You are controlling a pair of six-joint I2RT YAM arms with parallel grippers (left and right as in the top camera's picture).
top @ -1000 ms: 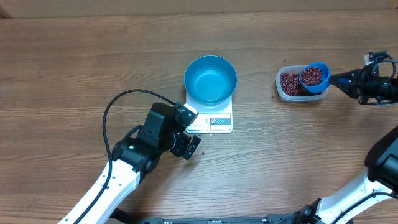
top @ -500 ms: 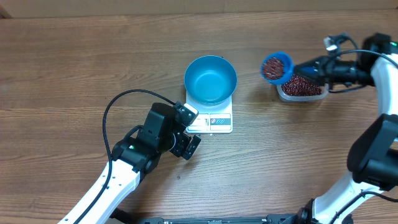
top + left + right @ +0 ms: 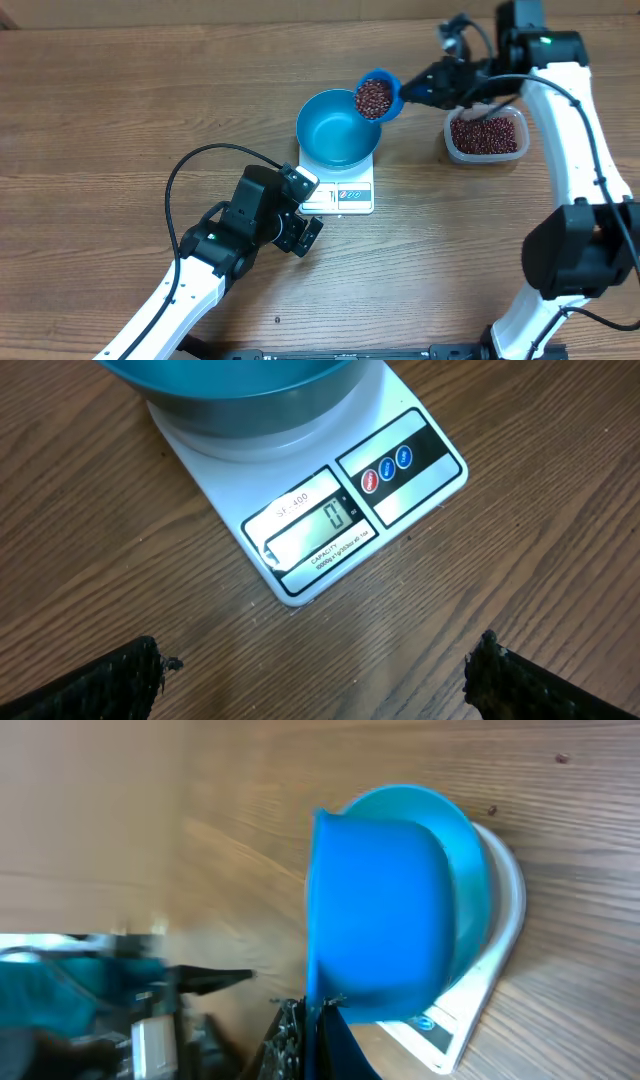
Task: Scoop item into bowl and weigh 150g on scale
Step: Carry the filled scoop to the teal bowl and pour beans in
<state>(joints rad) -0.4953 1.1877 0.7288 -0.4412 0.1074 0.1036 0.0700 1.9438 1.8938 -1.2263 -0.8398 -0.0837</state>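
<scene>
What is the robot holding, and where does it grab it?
The right gripper is shut on the blue scoop of beans, gripping its handle. The left gripper is open, holding nothing.

One blue bowl [image 3: 335, 135], one white scale [image 3: 352, 196], one blue scoop [image 3: 394, 97], one clear plastic tub [image 3: 449, 140]. Two robot arms [image 3: 195, 275]. Three round buttons [image 3: 386, 468] on scale, one display [image 3: 310, 525]. Red-brown beans [image 3: 486, 133]: too many to count.
</scene>
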